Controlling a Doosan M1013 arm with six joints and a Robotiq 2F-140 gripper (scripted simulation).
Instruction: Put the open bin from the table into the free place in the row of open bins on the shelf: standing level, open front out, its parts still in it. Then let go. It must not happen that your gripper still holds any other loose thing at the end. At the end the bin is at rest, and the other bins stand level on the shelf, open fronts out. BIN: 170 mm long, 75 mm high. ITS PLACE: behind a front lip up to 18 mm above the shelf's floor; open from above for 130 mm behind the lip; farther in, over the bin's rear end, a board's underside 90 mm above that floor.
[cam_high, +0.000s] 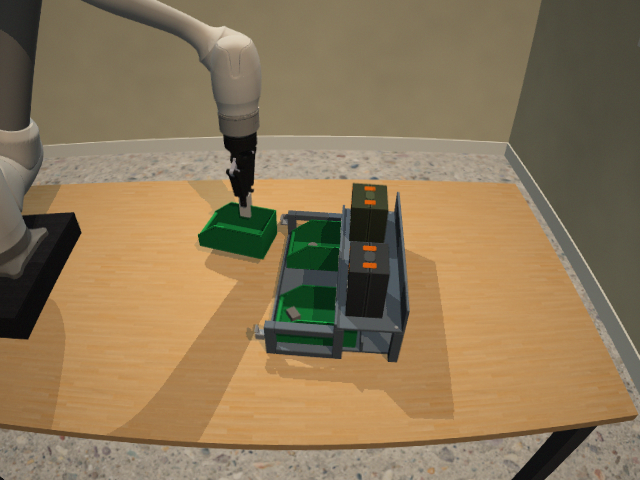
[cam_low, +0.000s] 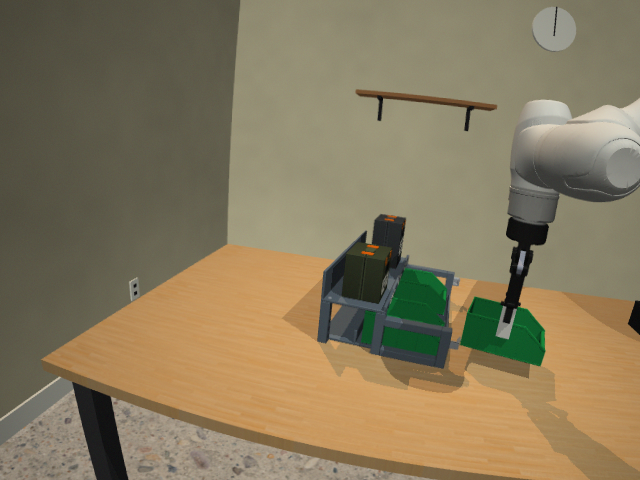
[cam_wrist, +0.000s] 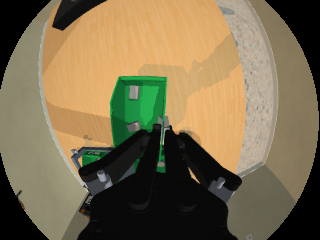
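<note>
The loose green open bin (cam_high: 238, 231) hangs in my gripper just above the table, just left of the grey shelf rack (cam_high: 338, 279). It also shows in the exterior view (cam_low: 502, 331) and in the wrist view (cam_wrist: 139, 120), with two small grey parts (cam_wrist: 135, 94) in it. My gripper (cam_high: 245, 209) points straight down at the bin's side wall. Its fingers are closed, one on each side of that thin wall. The rack holds green bins (cam_high: 313, 242) (cam_high: 306, 304) in its lower row. I cannot make out the free place.
Two dark boxes with orange marks (cam_high: 368, 211) (cam_high: 368, 279) stand on the rack's upper board. The robot's black base (cam_high: 31, 273) is at the table's left. A wall stands to the right of the table.
</note>
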